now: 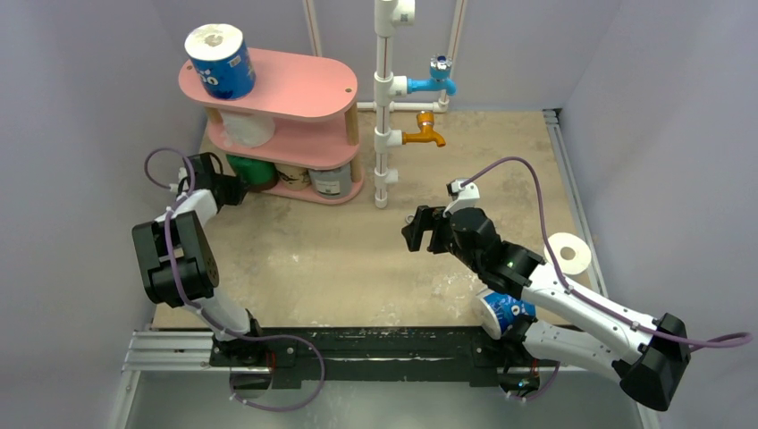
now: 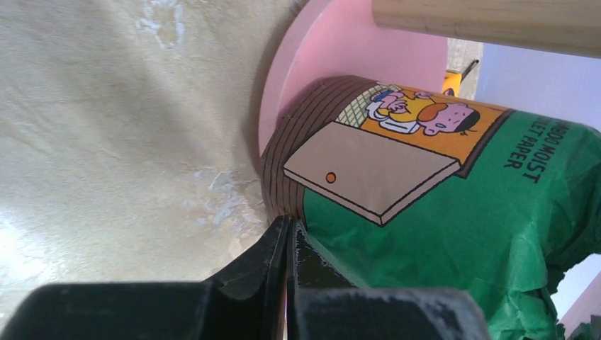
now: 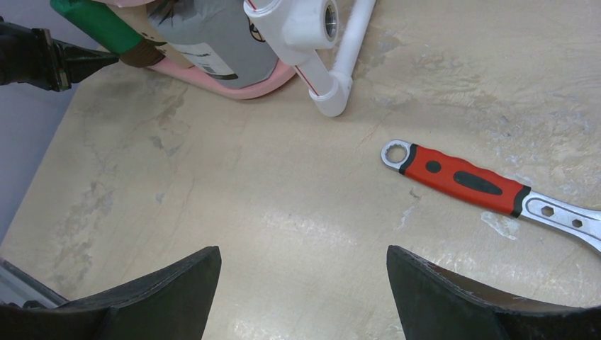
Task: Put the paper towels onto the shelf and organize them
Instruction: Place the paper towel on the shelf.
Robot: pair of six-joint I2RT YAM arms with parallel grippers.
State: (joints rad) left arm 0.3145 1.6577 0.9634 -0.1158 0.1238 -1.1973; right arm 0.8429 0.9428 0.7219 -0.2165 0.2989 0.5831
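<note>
Sandy, scuffed tabletop fills the space between grey walls. Up close, the left gripper (image 2: 288,241) has its black fingers pressed together with nothing between them, the tips right at the brown-printed end of a green-wrapped paper towel roll (image 2: 439,234). That roll sits on the bottom tier of the pink shelf (image 2: 312,49), at its left end. The wrist camera alone picks out the cartoon on the wrapper. The right gripper (image 3: 301,256) hangs over bare table with its jaws wide apart and empty. Its own camera catches a red-handled wrench (image 3: 464,180) of which the overhead view shows only the ring end. From above I see a blue printed roll (image 1: 221,63) on the top tier, a white roll (image 1: 246,130) on the middle one, a grey-wrapped roll (image 1: 332,181) below, and two more off the shelf: a bare white roll (image 1: 569,253) and a blue roll (image 1: 503,313) by the right arm.
</note>
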